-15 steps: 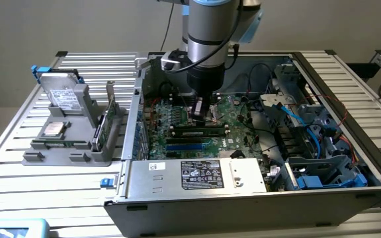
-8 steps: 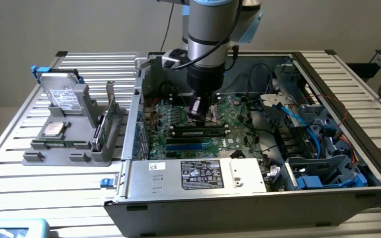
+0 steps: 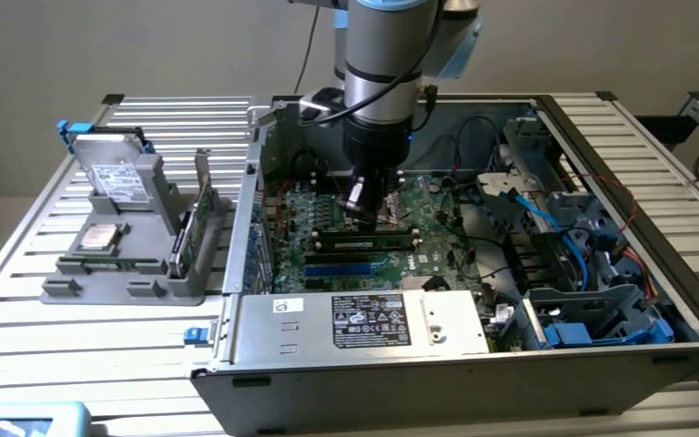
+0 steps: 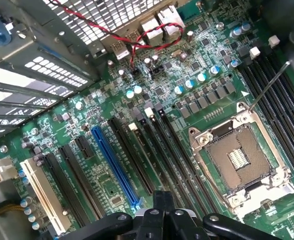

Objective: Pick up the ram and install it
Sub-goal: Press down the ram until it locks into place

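- Gripper (image 3: 359,208) closed, holding nothing visible, inside the open PC case (image 3: 471,369), frame center.
- Ram (image 3: 364,244) sat in a motherboard (image 4: 177,85) slot.
- Gray tray (image 3: 106,289), frame left, held a hard drive (image 3: 113,168) and an expansion card (image 3: 192,223).

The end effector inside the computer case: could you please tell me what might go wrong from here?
1. The shut end effector hangs low over the motherboard, close to the open CPU socket. A sideways slip could damage the socket's exposed contacts.
2. The ram sits in a slot beside the end effector. I cannot tell whether its latches have closed, so it may be only half seated.
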Robot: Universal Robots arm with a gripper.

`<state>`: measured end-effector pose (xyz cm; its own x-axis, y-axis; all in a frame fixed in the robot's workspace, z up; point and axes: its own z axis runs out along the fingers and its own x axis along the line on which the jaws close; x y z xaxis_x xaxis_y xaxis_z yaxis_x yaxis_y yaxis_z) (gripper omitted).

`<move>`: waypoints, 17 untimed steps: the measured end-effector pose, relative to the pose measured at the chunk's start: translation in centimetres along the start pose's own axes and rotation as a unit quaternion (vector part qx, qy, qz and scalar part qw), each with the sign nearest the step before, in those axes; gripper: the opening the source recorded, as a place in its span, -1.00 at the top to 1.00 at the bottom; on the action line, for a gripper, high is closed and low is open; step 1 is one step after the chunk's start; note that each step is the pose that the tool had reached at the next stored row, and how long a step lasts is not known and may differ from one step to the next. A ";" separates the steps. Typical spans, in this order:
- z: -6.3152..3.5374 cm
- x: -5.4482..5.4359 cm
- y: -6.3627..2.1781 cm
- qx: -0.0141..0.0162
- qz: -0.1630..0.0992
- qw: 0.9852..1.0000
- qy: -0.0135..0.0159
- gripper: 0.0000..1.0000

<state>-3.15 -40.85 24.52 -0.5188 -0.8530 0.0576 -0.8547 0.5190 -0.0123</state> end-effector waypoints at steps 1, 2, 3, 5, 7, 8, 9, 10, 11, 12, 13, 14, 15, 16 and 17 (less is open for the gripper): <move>0.00 0.0 0.00 0.000 0.006 1.000 0.000 0.79; 0.00 0.0 0.00 -0.001 0.012 1.000 0.000 0.79; 0.00 0.0 0.00 -0.001 0.017 1.000 0.000 0.79; 0.00 0.0 0.00 -0.002 0.029 1.000 0.000 0.79; 0.00 0.0 0.00 -0.002 0.042 0.999 0.000 0.79; 0.00 0.0 0.00 -0.003 0.048 0.999 0.000 0.79; 0.00 0.0 0.00 -0.003 0.054 0.999 0.001 0.79; 0.00 0.0 0.00 -0.003 0.060 0.998 0.001 0.79; 0.00 0.0 0.00 -0.003 0.066 0.998 0.001 0.79; 0.00 0.0 0.00 -0.004 0.073 0.997 0.001 0.79; 0.00 0.0 0.00 -0.004 0.079 0.997 0.001 0.79; 0.00 0.0 0.00 -0.004 0.085 0.996 0.001 0.79; 0.00 0.0 0.00 -0.005 0.091 0.996 0.001 0.79; 0.00 0.0 0.00 -0.005 0.097 0.995 0.001 0.79; 0.00 0.0 0.00 -0.005 0.104 0.995 0.001 0.79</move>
<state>-3.15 -40.85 24.52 -0.6836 -0.7277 0.0566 -0.7293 0.6840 -0.0137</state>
